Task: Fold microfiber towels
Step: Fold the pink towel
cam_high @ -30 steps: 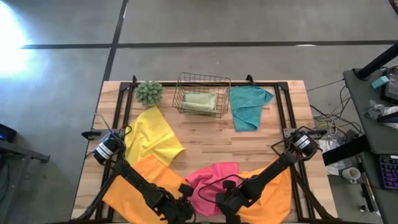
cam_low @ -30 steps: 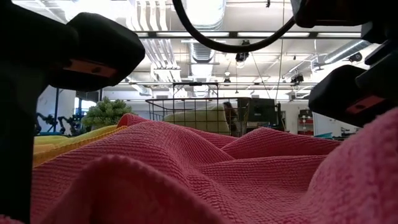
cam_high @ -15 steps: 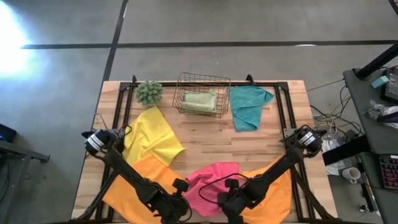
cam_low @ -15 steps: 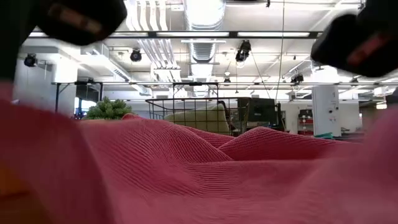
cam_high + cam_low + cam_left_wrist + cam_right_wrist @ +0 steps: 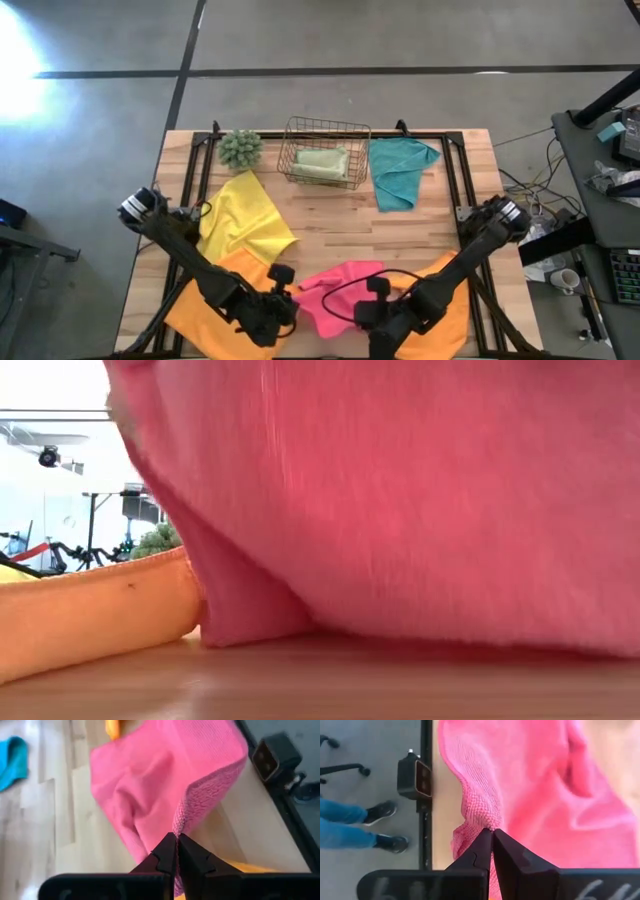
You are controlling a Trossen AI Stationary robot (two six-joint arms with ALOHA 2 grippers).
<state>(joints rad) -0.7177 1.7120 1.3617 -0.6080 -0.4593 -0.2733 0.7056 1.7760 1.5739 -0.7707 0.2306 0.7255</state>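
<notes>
The pink towel (image 5: 335, 290) lies near the table's front edge, its near side raised between my two grippers. My left gripper (image 5: 288, 300) is shut on it at the left, my right gripper (image 5: 365, 310) at the right. In the low view the pink towel (image 5: 400, 500) hangs like a curtain, and its lower part rests on the wood. One orange towel (image 5: 215, 290) lies flat at the near left, another (image 5: 455, 290) at the near right. The yellow towel (image 5: 245, 225) is spread left of centre, the teal one (image 5: 400, 172) at the far right. My left gripper pinches the pink towel's near edge (image 5: 184, 820) between its two shut fingers, slanting down from the near left. The cloth is bunched there; how many layers, I cannot tell. From the fingers it runs down to the table, slack. My right gripper pinches the same near edge (image 5: 487, 820) farther right, the two fingers shut on a small bunch of cloth. It slants down from the near right. The towel falls away from the fingers to the table, where its far part lies.
A wire basket (image 5: 290, 150) with a folded sage green towel (image 5: 322, 162) stands at the far middle, a fuzzy green plant ball (image 5: 240, 148) to its left. A small camera box (image 5: 415, 777) sits at the near edge. A person's legs (image 5: 350, 825) stand beyond that edge.
Both grippers have risen, staying shut, and tipped a little more level. The pink towel's near edge has come up with them and now hangs in front of the low camera. Its far part has stayed on the table.
</notes>
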